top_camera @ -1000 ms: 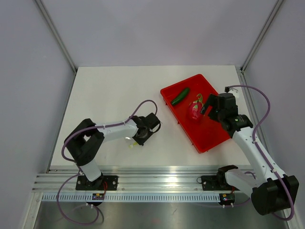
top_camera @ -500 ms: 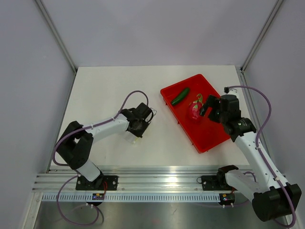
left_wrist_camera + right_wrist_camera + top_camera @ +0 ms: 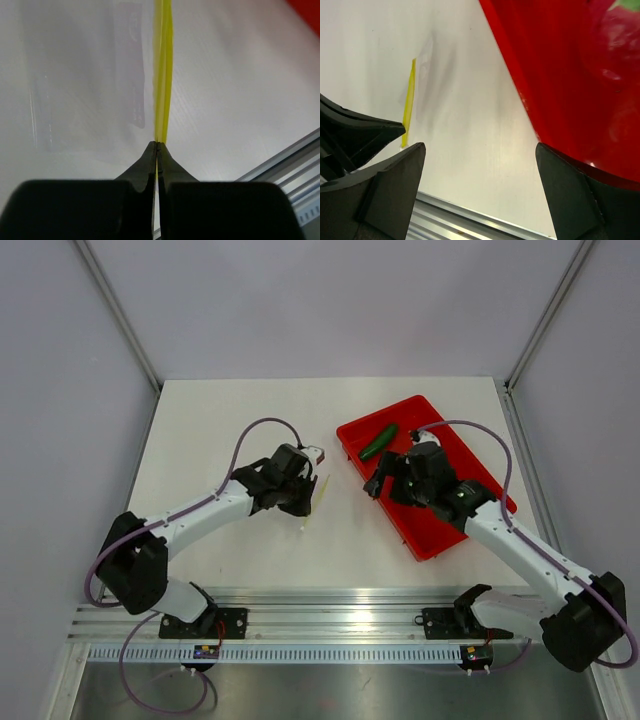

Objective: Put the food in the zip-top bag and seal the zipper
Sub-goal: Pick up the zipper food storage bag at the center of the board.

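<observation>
Left wrist view is filled by the thin yellow-green zipper strip [image 3: 163, 75], seen edge-on and pinched at its near end between the left arm's fingers [image 3: 145, 167], which are clenched tight on it. The small clear crinkly zip-top bag [image 3: 90, 95] is spread out to one side of the strip; whether it is lifted off the worktop cannot be told. This hold is judged to be meant to keep the bag's mouth fixed in place so that something can be pushed in. The small dark green cucumber-like vegetable [image 3: 379, 441] is not yet bagged: it is seen lying in the far corner of the red plastic tray [image 3: 440, 538], well apart from the bag. The right arm's fingers [image 3: 395, 190] are spread wide with nothing held, and are hung over the bare worktop between the tray's wall and the bag. Whether they are meant for the vegetable or for the bag's free lip cannot be told. The white matte worktop [image 3: 220, 420] is enclosed by pale grey wall panels [image 3: 330, 300], and a ribbed aluminium rail [image 3: 340, 625] is fitted along the near edge, where both arm bases are bolted.
</observation>
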Controlling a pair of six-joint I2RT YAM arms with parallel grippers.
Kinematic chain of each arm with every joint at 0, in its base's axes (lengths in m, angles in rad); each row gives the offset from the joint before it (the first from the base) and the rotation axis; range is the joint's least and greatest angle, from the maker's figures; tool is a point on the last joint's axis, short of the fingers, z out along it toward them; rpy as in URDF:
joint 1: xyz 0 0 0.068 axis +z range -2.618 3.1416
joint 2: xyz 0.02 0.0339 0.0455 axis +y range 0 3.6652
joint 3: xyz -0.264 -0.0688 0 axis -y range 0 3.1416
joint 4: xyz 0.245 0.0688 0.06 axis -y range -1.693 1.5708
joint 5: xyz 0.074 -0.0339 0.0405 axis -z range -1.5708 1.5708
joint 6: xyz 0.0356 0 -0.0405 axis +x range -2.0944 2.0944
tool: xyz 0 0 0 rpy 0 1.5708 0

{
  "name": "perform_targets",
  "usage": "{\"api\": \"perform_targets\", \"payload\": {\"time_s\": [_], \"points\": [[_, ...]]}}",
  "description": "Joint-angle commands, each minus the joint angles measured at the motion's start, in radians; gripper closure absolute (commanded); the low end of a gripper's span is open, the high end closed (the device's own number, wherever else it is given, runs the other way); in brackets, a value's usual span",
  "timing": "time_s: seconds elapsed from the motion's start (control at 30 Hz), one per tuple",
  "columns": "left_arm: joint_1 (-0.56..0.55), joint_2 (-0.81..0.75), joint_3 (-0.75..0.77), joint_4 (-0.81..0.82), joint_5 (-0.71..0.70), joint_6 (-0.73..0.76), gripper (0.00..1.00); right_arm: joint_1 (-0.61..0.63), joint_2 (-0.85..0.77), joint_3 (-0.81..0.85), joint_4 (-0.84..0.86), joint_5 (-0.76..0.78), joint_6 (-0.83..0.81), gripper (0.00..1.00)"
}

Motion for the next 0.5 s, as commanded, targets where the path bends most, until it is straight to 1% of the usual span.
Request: {"api": "perform_targets", "payload": {"time_s": [0.0,0.13,0.23,0.3,0.47], "points": [[0.038,-0.051,-0.022,0.119,0.126,-0.101,1.00,0.082,0.078,0.041,0.096,0.017,0.122,0.01],[0.053,-0.056,-0.039,0.161,0.177,-0.137,1.00,0.150,0.163,0.063,0.133,0.054,0.175,0.04],[0.056,-0.055,-0.051,0.188,0.212,-0.171,1.00,0.166,0.212,0.068,0.177,0.050,0.201,0.05],[0.056,-0.056,-0.059,0.211,0.235,-0.187,1.00,0.173,0.236,0.083,0.200,0.042,0.201,0.05],[0.056,-0.055,-0.060,0.224,0.249,-0.193,1.00,0.209,0.338,0.143,0.185,0.051,0.184,0.05]]}}
